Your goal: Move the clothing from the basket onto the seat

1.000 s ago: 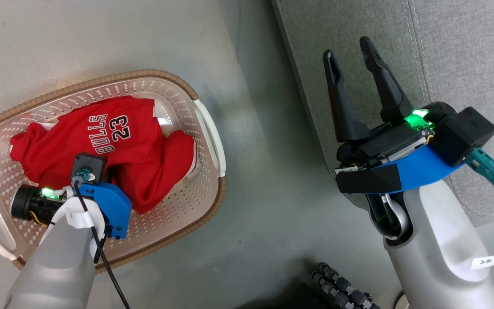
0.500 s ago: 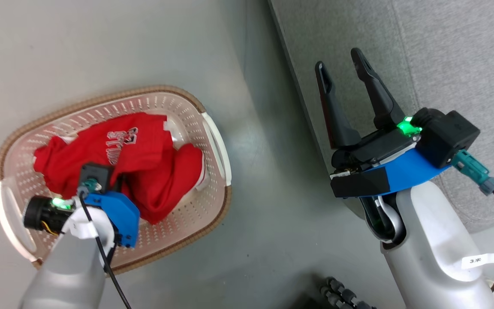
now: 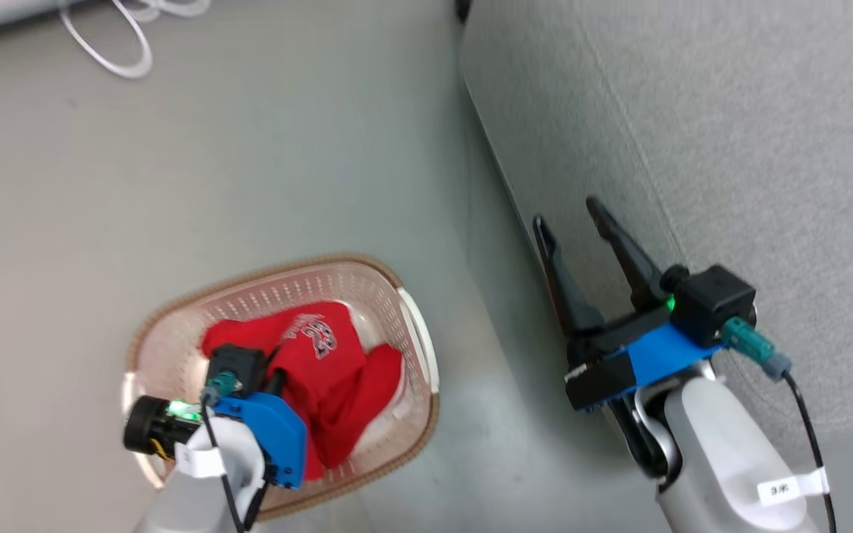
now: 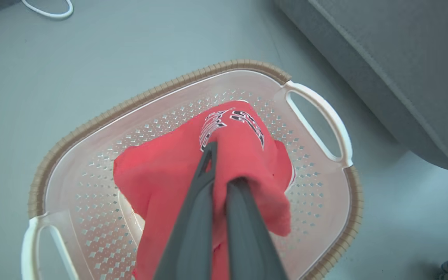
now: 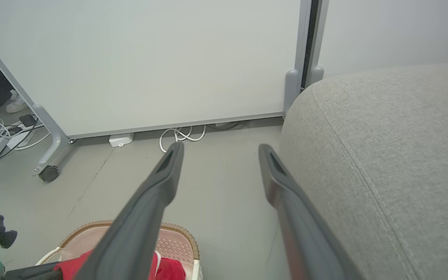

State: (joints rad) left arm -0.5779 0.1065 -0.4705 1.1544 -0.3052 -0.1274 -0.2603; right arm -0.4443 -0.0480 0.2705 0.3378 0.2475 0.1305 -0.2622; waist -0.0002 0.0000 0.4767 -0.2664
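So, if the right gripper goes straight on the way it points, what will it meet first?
Likely the white board beyond the bare floor; the sofa lies beside the line of the right gripper, not in it. Depth is unclear.

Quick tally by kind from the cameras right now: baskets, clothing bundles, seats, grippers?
basket: 1
clothing bundle: 1, red
seat: 1
grippers: 2, left gripper shut on the clothing bundle, right gripper open
Total: 5

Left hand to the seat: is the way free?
Probably yes: shut on the clothing over the basket, the left hand has open floor toward the seat, though the open right hand hovers at its edge.
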